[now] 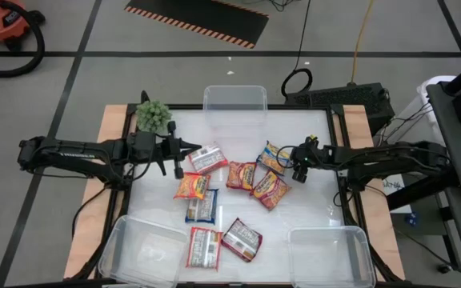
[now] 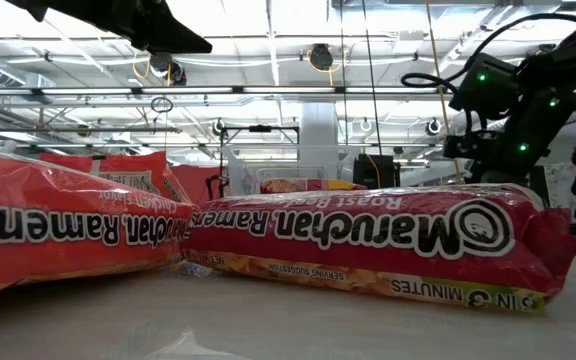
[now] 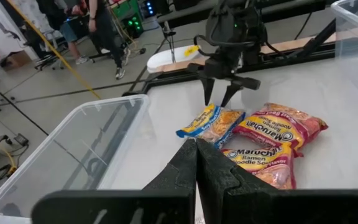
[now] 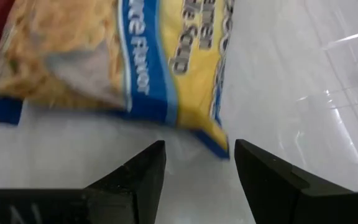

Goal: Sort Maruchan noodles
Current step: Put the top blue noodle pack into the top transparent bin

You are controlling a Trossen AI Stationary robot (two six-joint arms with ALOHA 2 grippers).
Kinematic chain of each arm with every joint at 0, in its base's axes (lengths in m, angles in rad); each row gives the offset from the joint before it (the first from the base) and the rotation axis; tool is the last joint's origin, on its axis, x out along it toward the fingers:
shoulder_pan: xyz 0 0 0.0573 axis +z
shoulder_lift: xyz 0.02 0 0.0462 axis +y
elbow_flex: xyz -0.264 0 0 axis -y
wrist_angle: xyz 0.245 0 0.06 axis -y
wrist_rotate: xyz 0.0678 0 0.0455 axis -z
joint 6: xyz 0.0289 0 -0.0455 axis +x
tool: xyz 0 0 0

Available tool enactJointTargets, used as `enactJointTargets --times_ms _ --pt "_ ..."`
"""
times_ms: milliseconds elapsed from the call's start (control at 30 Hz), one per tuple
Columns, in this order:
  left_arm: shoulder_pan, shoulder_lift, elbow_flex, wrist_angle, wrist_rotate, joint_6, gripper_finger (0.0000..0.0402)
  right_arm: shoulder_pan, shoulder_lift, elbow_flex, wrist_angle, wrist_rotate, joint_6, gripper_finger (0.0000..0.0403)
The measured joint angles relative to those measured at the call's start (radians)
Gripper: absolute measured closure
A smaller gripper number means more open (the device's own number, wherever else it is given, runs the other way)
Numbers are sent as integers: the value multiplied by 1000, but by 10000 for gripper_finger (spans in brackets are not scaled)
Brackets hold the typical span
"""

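Packet (image 4: 135, 56), blue-edged yellow, lies just ahead of the right gripper (image 4: 197, 165), jaws apart, corner toward the gap; left gripper (image 3: 196, 163) waits closed.

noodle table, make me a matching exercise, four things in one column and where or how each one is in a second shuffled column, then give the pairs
Things
1. left gripper
2. right gripper
3. yellow-and-blue crinkly plastic noodle packet
4. green bushy plant

Place or state
A. lying flat on the white table, just in front of open fingers
B. at the table's far left corner
C. fingers shut, holding nothing
D. fingers open, above the table beside the packet pile

Pairs: 1-C, 2-D, 3-A, 4-B
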Motion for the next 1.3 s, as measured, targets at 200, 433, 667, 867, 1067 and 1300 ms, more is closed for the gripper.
enactJointTargets --times_ms 200,433,667,867,1067,1300 --pt "0 0 0 1 0 5 396 -17 69 2 87 0 -36 218" --pt "0 0 0 0 0 6 396 -16 67 0 122 -8 -106 278" --pt "0 0 0 12 0 8 396 -17 17 -2 189 1 -175 389" --pt "-1 0 0 14 0 2 396 -16 -58 -2 204 3 -211 393" --pt "-7 0 0 13 0 -36 396 14 -162 -1 252 5 -287 400" --pt "-39 0 0 -2 0 -71 396 35 -253 0 242 5 -248 394"
